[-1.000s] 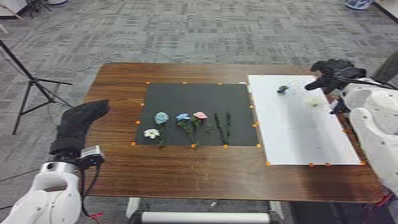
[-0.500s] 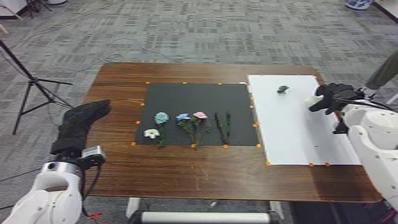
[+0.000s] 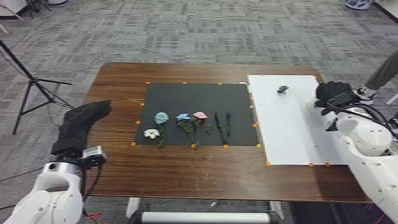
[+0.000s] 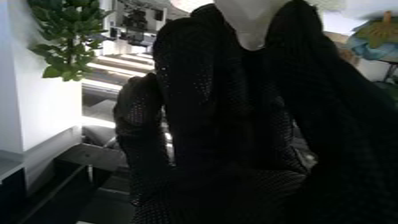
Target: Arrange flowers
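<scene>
In the head view, my right hand [image 3: 332,94] is over the right edge of the white board [image 3: 298,130]. In the right wrist view, the thumb and fingers of my right hand [image 4: 222,115] pinch a smooth white object [image 4: 252,19]. A blue flower [image 4: 373,47] shows beyond the thumb there. A small dark item [image 3: 282,89] stands on the board. Lying on the black mat [image 3: 195,95] are a white flower [image 3: 151,133], a pale blue one [image 3: 161,118], a blue one [image 3: 183,117], a pink one [image 3: 200,115] and dark stems [image 3: 228,125]. My left hand [image 3: 84,117] is mostly closed left of the mat.
Orange markers line the mat and the white board on the brown table [image 3: 178,175]. A black tripod [image 3: 34,80] stands on the floor at the left. Green leaves [image 4: 69,35] hang by a white surface in the right wrist view.
My right hand has moved back from the far right corner of the board, toward the robot. The dark item, the flowers on the mat and my left hand have stayed put.
</scene>
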Robot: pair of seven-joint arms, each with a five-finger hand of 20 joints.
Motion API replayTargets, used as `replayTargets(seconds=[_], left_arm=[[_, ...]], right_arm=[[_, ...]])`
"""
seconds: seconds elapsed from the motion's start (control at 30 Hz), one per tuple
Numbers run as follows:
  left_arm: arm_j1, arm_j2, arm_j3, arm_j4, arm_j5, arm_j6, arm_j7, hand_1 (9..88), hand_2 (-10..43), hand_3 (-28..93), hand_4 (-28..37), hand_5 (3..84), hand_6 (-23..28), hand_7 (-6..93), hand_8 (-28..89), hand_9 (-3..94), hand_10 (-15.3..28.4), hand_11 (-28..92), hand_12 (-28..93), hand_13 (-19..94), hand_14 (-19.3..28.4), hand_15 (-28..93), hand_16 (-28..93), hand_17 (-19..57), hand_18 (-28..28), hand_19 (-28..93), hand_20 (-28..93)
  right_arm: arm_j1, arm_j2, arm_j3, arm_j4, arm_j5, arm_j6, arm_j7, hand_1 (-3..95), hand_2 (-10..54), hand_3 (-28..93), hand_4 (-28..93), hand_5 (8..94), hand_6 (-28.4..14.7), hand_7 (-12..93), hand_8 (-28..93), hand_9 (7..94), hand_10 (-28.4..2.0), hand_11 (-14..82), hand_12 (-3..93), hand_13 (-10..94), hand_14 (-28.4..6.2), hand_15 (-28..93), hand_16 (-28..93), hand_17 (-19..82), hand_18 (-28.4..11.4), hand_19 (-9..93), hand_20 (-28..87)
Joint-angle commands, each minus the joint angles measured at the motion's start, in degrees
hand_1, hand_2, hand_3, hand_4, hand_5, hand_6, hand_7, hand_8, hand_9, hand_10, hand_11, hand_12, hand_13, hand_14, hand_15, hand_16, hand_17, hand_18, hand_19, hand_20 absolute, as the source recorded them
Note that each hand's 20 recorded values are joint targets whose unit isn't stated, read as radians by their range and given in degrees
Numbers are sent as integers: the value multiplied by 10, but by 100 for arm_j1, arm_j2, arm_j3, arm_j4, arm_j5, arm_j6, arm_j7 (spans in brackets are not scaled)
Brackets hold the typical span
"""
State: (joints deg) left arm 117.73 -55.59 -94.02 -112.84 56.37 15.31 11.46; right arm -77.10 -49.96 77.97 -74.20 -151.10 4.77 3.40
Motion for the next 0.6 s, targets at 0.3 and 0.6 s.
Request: replayTargets(seconds=[0.3, 0.6], left_arm=[[62, -79, -20, -66, -9, -30, -6, 271, 40, 679, -241, 561, -12, 168, -93, 520, 140, 199, 98, 380, 165, 176, -25, 43, 97, 52, 151], [56, -86, -30, -75, -16, -17, -3, 269, 40, 681, -241, 560, -11, 166, -92, 520, 140, 199, 98, 380, 166, 177, -25, 43, 97, 51, 150]], right_arm=[[-74, -92, 146, -94, -62, -456, -154, 447, -95, 687, -226, 650, 11, 250, -48, 736, -115, 176, 170, 705, -103, 578, 338, 346, -221, 787, 573], [-3, -60, -92, 87, -43, 153, -188, 577, -95, 608, -238, 716, 29, 292, -42, 832, -96, 85, 273, 733, -97, 576, 333, 364, -219, 792, 567]])
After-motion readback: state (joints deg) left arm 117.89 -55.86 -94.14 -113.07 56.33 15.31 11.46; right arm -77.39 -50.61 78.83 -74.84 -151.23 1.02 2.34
